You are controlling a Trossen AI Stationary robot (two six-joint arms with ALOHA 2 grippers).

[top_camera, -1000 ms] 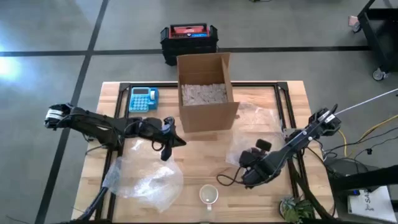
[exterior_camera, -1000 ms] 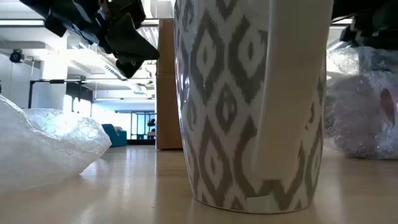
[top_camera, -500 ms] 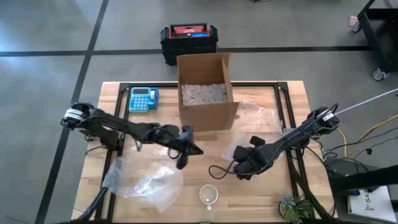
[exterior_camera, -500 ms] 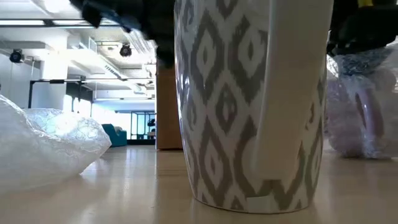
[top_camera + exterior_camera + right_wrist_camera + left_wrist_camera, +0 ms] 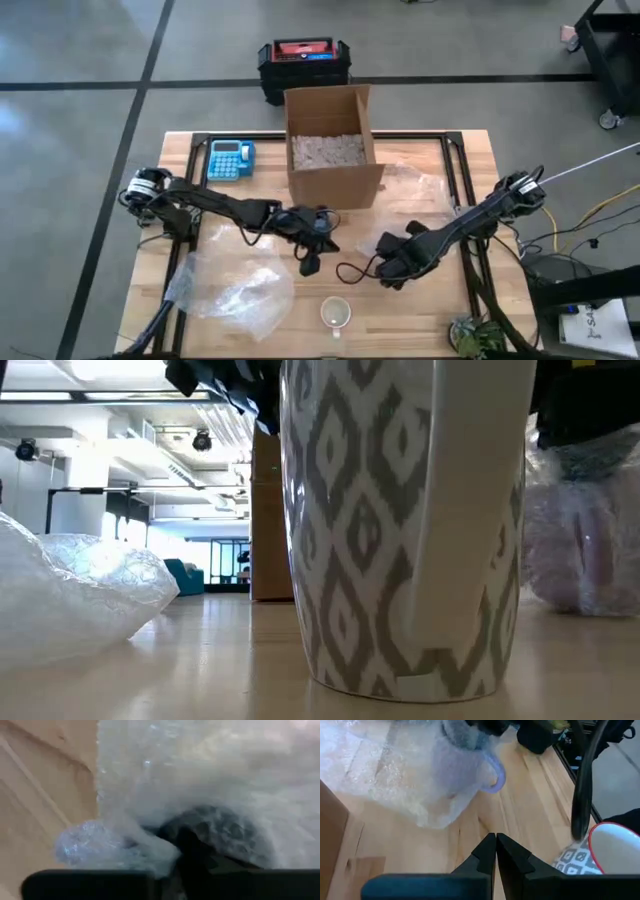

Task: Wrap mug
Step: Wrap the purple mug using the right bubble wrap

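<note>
Left gripper: fingers closed together, holding nothing, above wooden worktop centre, near white grey-patterned ceramic mug at front edge. Right gripper: clamped on clear bubble-wrap sheet right of centre. Second crumpled bubble-wrap sheet front left. Open brown cardboard box and blue calculator at rear.

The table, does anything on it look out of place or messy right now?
Nothing spilled or damaged. The patterned mug stands upright and bare at the table's front edge, while a sheet of bubble wrap lies crumpled and unused to its left. A second mug already sits bundled in wrap by the right gripper.
</note>
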